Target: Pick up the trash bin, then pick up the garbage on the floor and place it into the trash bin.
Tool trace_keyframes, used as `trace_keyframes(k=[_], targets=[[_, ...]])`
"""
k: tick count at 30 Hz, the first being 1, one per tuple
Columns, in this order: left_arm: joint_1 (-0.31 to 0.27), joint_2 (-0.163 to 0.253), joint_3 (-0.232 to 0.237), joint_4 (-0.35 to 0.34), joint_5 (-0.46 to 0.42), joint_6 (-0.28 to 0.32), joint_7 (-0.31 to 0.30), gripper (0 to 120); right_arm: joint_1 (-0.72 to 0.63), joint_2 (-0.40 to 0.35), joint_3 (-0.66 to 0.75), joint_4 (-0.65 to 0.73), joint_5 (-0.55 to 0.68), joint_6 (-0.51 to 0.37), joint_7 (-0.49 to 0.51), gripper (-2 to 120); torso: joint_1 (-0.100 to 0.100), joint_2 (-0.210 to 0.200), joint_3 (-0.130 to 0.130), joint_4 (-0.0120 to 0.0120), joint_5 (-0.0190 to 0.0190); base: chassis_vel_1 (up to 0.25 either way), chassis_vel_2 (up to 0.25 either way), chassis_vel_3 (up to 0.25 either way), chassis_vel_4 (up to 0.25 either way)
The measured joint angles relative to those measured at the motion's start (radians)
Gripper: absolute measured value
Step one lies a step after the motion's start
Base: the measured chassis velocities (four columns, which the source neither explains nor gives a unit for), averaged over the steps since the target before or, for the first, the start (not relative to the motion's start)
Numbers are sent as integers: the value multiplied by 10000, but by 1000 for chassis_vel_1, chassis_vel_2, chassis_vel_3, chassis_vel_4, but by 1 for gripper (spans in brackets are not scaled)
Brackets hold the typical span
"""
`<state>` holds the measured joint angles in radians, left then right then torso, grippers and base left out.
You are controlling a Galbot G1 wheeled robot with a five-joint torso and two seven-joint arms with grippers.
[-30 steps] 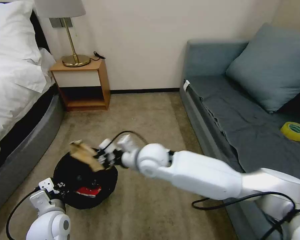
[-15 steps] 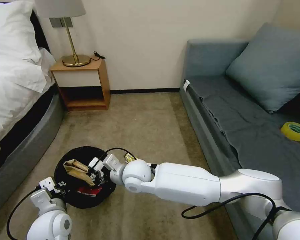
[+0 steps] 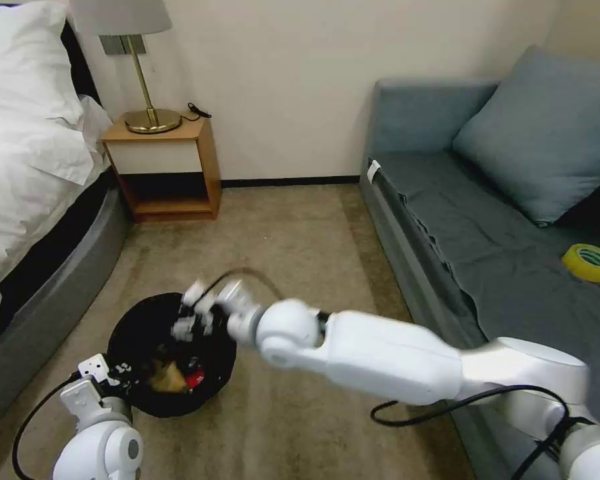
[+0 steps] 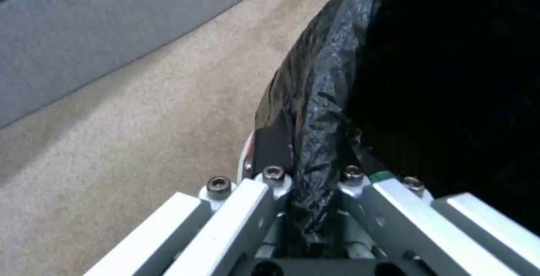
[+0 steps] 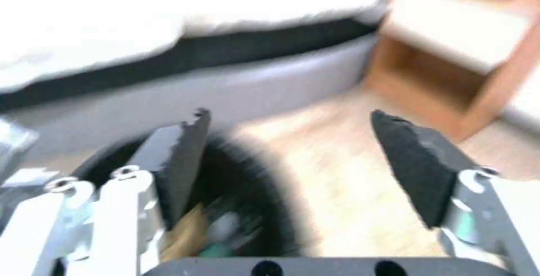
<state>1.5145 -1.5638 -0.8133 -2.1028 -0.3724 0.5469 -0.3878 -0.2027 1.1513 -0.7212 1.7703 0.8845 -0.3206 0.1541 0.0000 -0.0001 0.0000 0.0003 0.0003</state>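
Now the trash bin (image 3: 173,357) is seen on the carpet (image 3: 293,233) between the bed (image 3: 33,200) and the sofa (image 3: 487,220), its black liner pinched at the near rim by the left gripper (image 3: 103,373); in the left wrist view the bag's crinkled edge (image 4: 315,141) is clamped tight between the two closed jaws. Inside the bin a crumpled brown paper bag (image 3: 167,379) and a red snack packet (image 3: 195,380) are visible, lying low against the liner, and something green-labelled can be made out beside the brown paper in the right wrist view, though it cannot be identified with certainty. The right gripper (image 3: 197,313) is held above the far rim of the bin, blurred, with its dark pads (image 5: 185,158) spread wide apart and nothing between them. The brown bag is therefore judged to have been let go into the bin. No loose litter is seen on the open carpet, so which way the next piece lies from the right gripper cannot be told. The bin itself lies directly beneath and slightly towards the robot from the open right gripper, and the right arm is judged the free one for any further pick, the left being taken up with the rim.
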Motion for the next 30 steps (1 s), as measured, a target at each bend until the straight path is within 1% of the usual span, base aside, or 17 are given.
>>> trace_keyframes(k=[1,2,5,6,8,11,12,13,14,16,17,19,20,22,25,27,30], targets=[[17,34,-2,0,-19,-13,12,2,-95,-494,479,247,-198,269,-177,83,0,0,0,-2,0,0,0,0,0],[17,34,-2,0,-19,-13,12,2,-95,-494,479,247,-198,269,-177,83,0,0,0,-2,0,0,0,0,0],[129,186,-31,-3,-267,-79,94,2,-1200,-2016,2591,1176,-887,1171,-634,97,0,0,-1,-6,2,0,0,0,0],[129,186,-31,-3,-267,-79,94,2,-1200,-2016,2591,1176,-887,1171,-634,97,0,0,-1,-6,2,0,0,0,0],[205,262,-97,-2,-344,-154,130,2,-2680,-2736,4235,1961,-1541,1803,-658,99,0,0,0,-5,4,0,0,0,0],[246,311,-113,15,-361,-212,173,2,-4986,-3108,6741,3288,-2504,1905,-267,100,0,1,-1,-5,-2,0,0,0,0],[246,311,-113,15,-361,-212,173,2,-4986,-3108,6741,3288,-2504,1905,-267,100,0,1,-1,-5,-2,0,0,0,0],[250,317,-111,21,-365,-217,186,2,-5698,-3105,7290,3630,-2766,1903,-122,100,0,1,-1,-5,1,0,0,0,0],[257,326,-108,21,-366,-219,191,2,-6921,-2983,8252,4145,-3185,1899,97,100,0,0,-1,-9,5,0,0,0,0],[257,326,-108,21,-366,-219,191,2,-6921,-2983,8252,4145,-3185,1899,97,100,0,0,-1,-9,5,0,0,0,0],[262,339,-94,2,-364,-219,193,2,-8341,-2648,9404,4787,-3692,1888,347,100,0,1,-2,-5,-1,0,0,0,0],[285,341,-89,-65,-360,-219,198,2,-9837,-2130,10294,5293,-4256,1862,617,100,0,1,-2,-4,-1,0,0,0,0],[285,341,-89,-65,-360,-219,198,2,-9837,-2130,10294,5293,-4256,1862,617,100,0,1,-2,-4,-1,0,0,0,0],[319,347,-90,-125,-349,-238,197,2,-11184,-1479,10776,5614,-5205,2052,672,100,0,2,-2,-7,-2,0,0,0,0],[331,358,-86,-142,-349,-251,208,2,-11770,-993,10897,5742,-5791,2167,665,100,-1,2,-2,-7,-2,0,0,0,0],[333,386,-88,-155,-345,-278,213,2,-12659,177,10775,5896,-6632,2367,598,100,-1,1,-2,-4,-3,0,0,0,0],[305,397,-90,-159,-349,-290,218,2,-13370,976,10323,5881,-7445,2674,495,100,0,2,-2,-2,-8,0,0,0,0]])
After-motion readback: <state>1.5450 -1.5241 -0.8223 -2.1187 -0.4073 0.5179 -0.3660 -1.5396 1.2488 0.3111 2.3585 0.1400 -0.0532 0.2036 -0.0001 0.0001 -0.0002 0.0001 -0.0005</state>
